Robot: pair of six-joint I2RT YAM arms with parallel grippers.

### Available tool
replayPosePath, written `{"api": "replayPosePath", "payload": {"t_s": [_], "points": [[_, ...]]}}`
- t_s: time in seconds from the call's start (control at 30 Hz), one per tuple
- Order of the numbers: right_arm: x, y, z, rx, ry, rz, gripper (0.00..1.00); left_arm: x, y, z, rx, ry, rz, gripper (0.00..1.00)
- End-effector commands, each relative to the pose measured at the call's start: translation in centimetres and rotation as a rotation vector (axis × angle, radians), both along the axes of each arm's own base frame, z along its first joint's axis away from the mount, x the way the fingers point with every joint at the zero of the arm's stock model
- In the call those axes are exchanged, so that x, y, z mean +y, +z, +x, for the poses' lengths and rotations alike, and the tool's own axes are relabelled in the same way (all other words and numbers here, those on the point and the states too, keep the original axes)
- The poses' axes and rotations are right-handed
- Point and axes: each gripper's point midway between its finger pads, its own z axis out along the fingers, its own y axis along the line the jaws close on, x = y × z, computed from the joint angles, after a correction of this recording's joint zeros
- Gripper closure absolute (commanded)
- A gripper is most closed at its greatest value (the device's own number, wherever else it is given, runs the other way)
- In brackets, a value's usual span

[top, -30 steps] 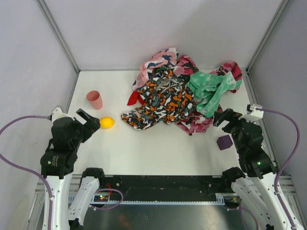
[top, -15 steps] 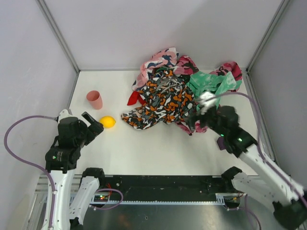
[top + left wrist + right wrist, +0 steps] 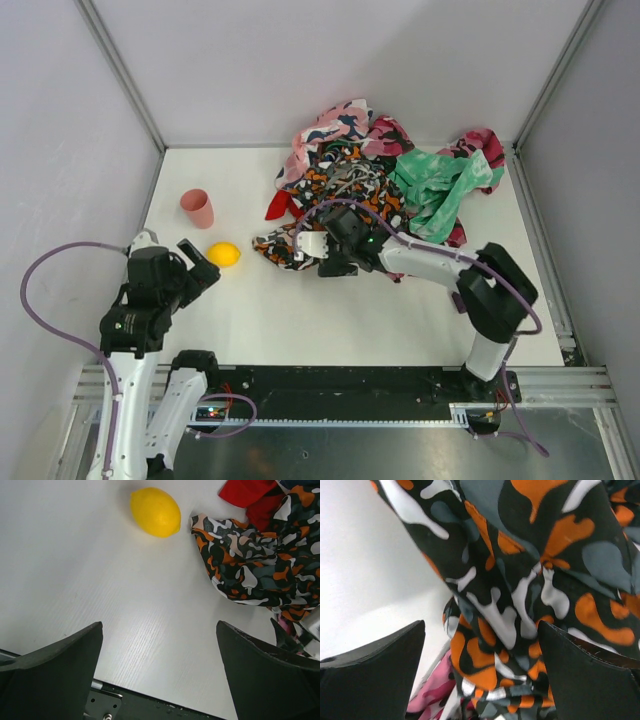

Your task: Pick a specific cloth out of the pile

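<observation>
1. The red cloth (image 3: 281,205) is peeking out at the pile's (image 3: 400,180) nine o'clock edge, mostly tucked under the camouflage cloth (image 3: 345,215);
2. the right gripper (image 3: 330,262) is hovering over that camouflage cloth, at five o'clock of the red one, fingers spread and grasping nothing, probably lining up to reach it;
3. the left gripper (image 3: 192,265) is idling released beside the lemon (image 3: 223,255), keeping out of the way.
</observation>
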Motion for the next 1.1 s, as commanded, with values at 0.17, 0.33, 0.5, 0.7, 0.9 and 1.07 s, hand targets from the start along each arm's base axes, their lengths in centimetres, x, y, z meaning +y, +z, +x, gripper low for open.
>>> {"api": "replayPosePath", "payload": {"t_s": [0.17,0.33,0.5,0.7,0.9,1.07], "points": [[3.5,0.9,8.2,-0.263,-0.044,0.060,0.32,0.2,-1.7,0.3,0.067,-0.014,0.025,0.00],[4.0,7.2,10.0,-0.341,-0.180,0.308,0.89,0.4,-1.4,0.4,0.057,-0.001,0.026,0.00],[-0.7,15.2,13.3,-0.376,-0.422,0.612,1.00,0.1,-1.1,0.6,0.051,0.002,0.007,0.00],[-9.8,20.0,17.6,-0.303,-0.733,0.856,1.00,-0.7,-1.1,1.5,0.059,-0.019,-0.031,0.00],[-19.6,15.6,21.4,-0.167,-1.122,0.897,1.00,-1.9,-0.9,3.3,0.045,-0.067,-0.076,0.00],[-23.7,8.9,22.7,-0.014,-1.350,0.846,1.00,-4.4,-0.6,5.8,0.017,-0.163,-0.155,0.00]]}}
